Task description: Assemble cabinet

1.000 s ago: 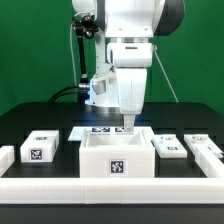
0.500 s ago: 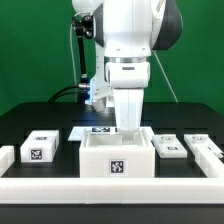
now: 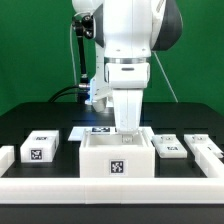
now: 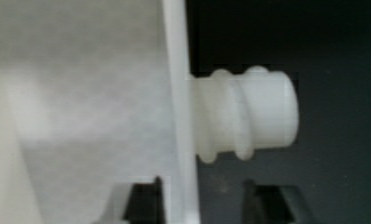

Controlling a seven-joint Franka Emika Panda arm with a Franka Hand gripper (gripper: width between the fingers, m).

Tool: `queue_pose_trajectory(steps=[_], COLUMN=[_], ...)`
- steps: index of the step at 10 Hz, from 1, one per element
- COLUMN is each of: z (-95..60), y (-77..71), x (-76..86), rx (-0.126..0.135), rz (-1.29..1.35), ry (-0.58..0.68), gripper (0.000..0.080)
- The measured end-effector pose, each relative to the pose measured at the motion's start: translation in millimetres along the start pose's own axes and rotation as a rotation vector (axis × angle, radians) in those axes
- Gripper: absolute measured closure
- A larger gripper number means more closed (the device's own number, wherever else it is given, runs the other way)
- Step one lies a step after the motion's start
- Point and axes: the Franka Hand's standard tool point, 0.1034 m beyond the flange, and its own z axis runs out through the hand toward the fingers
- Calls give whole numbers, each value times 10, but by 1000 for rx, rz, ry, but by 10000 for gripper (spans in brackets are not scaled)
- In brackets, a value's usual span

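The white cabinet body, an open-topped box with a tag on its front, stands at the table's middle. My gripper hangs straight down at the body's back wall, with its fingertips hidden behind the rim. In the wrist view the gripper is closing. One dark finger lies over the white wall, the other over the black table, so the jaws straddle the wall's edge. A ribbed white knob sticks out of that wall. Small tagged white blocks lie at the exterior view's left and right.
Another tagged block lies at the exterior view's far right and a white piece at the far left. The marker board lies behind the cabinet body. A white rail runs along the front.
Since one second ago the wrist has turned and the hand has come down onto the cabinet body's back wall. Over the last half second the gripper has been closing.
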Motion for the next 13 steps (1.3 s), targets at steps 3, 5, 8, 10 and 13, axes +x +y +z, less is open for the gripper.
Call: queue_pose_trajectory(steps=[3, 5, 8, 10, 13], z=[0, 0, -5, -11, -18], y=[1, 1, 28, 175, 329], x=[-2, -2, -12, 30, 387], rx=[-1, -1, -7, -32, -52], rz=[0, 0, -16, -47, -21], ry=[0, 0, 1, 2, 19], gripper=[772, 772, 772, 771, 771])
